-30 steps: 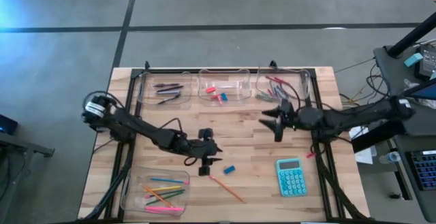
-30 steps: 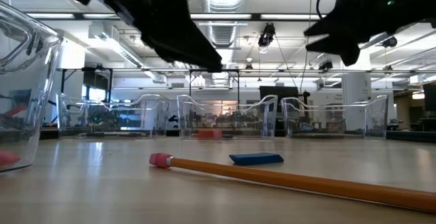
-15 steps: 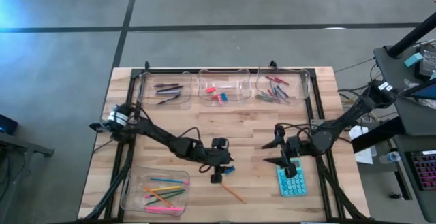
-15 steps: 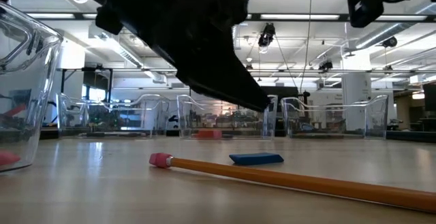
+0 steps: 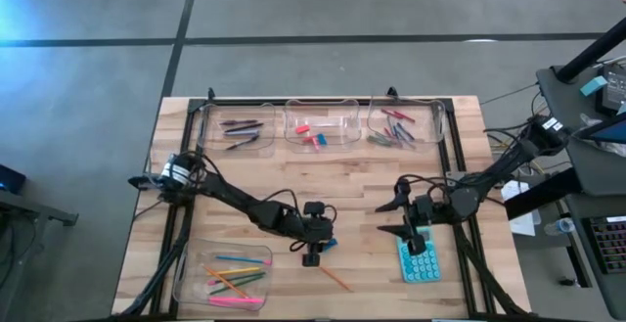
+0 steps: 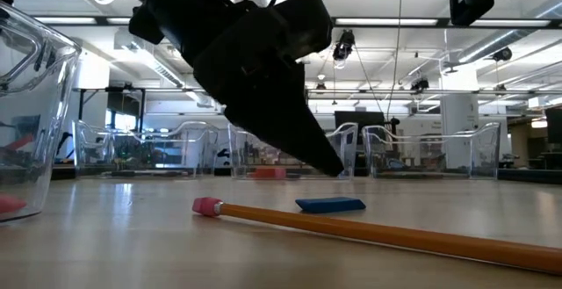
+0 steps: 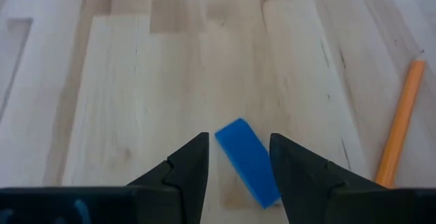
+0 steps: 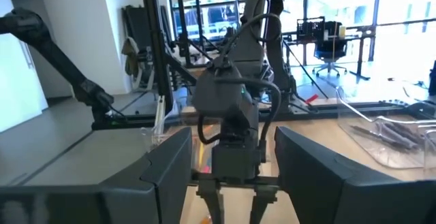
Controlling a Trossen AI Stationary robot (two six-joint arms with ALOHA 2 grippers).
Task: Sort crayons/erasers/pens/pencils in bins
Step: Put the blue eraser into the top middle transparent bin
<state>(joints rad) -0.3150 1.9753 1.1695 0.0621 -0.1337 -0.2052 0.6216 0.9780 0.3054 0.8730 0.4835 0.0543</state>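
Note:
A blue eraser (image 7: 248, 161) lies flat on the wooden table (image 5: 362, 180). My left gripper (image 7: 238, 157) is open, with one finger on each side of the eraser. In the low view its fingertips (image 6: 332, 168) hang a little above the eraser (image 6: 330, 205). Just on the near side, an orange pencil (image 5: 333, 276) with a pink tip (image 6: 206, 206) lies on the table. My right gripper (image 5: 385, 218) is open with nothing in it. It is raised above the table next to the teal calculator (image 5: 419, 260).
Three clear bins stand along the far edge. One holds pens (image 5: 238, 126), one holds erasers (image 5: 320, 126) and one holds crayons (image 5: 401, 124). A fourth bin with pencils (image 5: 227, 275) sits at the near left. Bare wood lies between the two rows.
My left gripper has moved toward the table's right edge and down onto the blue eraser, its fingers now on either side of it. My right gripper has drawn back from the crayon bin toward the near edge, turning as it went, and stopped by the calculator.

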